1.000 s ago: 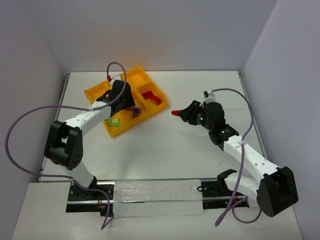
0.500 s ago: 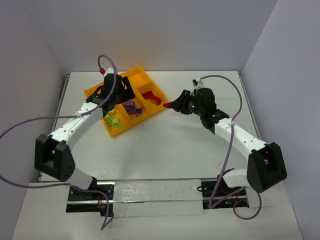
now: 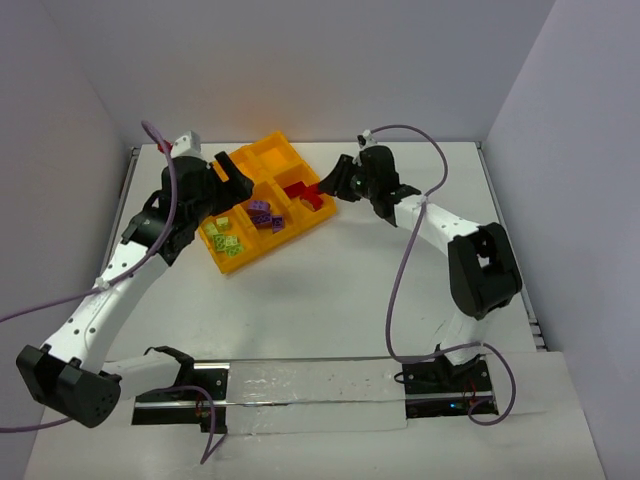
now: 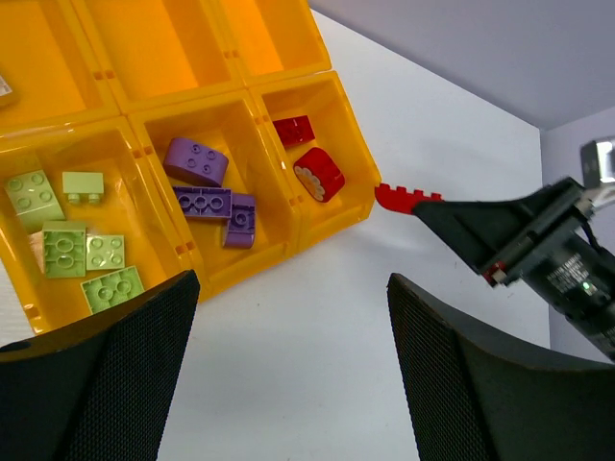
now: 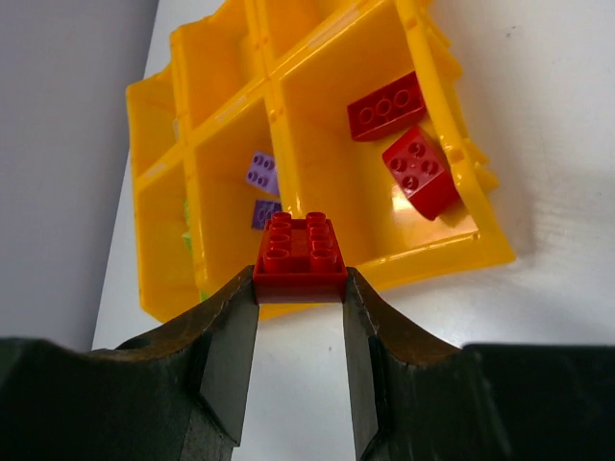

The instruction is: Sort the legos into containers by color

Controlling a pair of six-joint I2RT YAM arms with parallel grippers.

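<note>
The orange-yellow tray [image 3: 272,156] lies at the back left. Its front row of cells holds yellow-green legos [image 4: 72,240], purple legos [image 4: 207,187] and two red legos [image 4: 309,163], one colour per cell. My right gripper [image 5: 300,279] is shut on a red lego [image 5: 300,252]. It holds the brick at the tray's right corner, over the red cell [image 3: 300,192]. My left gripper [image 4: 291,279] stands open and empty above the table, at the tray's left side. In the top view the left gripper [image 3: 238,175] hovers over the tray's left side.
The tray's back cells [image 4: 154,43] look nearly bare, with only a small pale object at the edge of the far-left one. White walls close in the table on the left, back and right. Purple cables loop over both arms [image 3: 420,215].
My left gripper opened and pulled back up and left from the tray, uncovering the purple legos in the middle cell. The right arm carried its red lego left, up to the tray's corner.
</note>
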